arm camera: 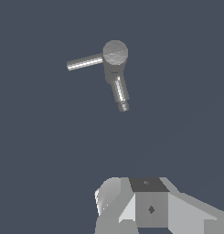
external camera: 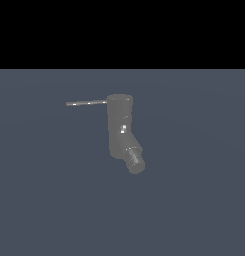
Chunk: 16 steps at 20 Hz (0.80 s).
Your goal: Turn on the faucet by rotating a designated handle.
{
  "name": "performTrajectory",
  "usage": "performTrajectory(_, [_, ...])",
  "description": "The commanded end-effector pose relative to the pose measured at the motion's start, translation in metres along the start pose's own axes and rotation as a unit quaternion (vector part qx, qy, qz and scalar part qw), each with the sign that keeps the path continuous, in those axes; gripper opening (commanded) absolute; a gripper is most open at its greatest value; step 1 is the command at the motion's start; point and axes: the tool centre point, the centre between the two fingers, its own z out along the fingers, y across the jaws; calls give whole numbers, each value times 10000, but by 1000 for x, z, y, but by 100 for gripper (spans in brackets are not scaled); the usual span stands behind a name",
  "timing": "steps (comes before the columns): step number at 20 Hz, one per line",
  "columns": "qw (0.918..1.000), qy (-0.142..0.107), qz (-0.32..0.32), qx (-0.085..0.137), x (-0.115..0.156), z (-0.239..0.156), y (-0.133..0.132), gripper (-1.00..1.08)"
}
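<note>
The faucet [external camera: 119,125] is a dull-grey cylinder standing on the blue-grey floor, with an angled lower section and a darker ribbed spout tip [external camera: 135,160]. The handle [external camera: 86,103] is a thin grey rod sticking out level from the top of the body toward the exterior view's left. The wrist view looks down on the faucet's round top [arm camera: 115,52], the handle [arm camera: 85,62] and the spout [arm camera: 120,91]. Only part of my gripper [arm camera: 131,201] shows at that picture's edge, well apart from the faucet and touching nothing. The exterior view does not show the gripper.
A plain blue-grey floor [external camera: 194,200] lies all around the faucet. A black band fills the top of the exterior view.
</note>
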Motion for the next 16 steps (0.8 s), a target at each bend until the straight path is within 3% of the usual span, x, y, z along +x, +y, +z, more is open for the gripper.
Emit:
performTrajectory(1, [10000, 0, 0, 0, 0, 0, 0, -100])
performTrajectory(16, [9982, -14, 596, 2, 11, 26, -25, -100])
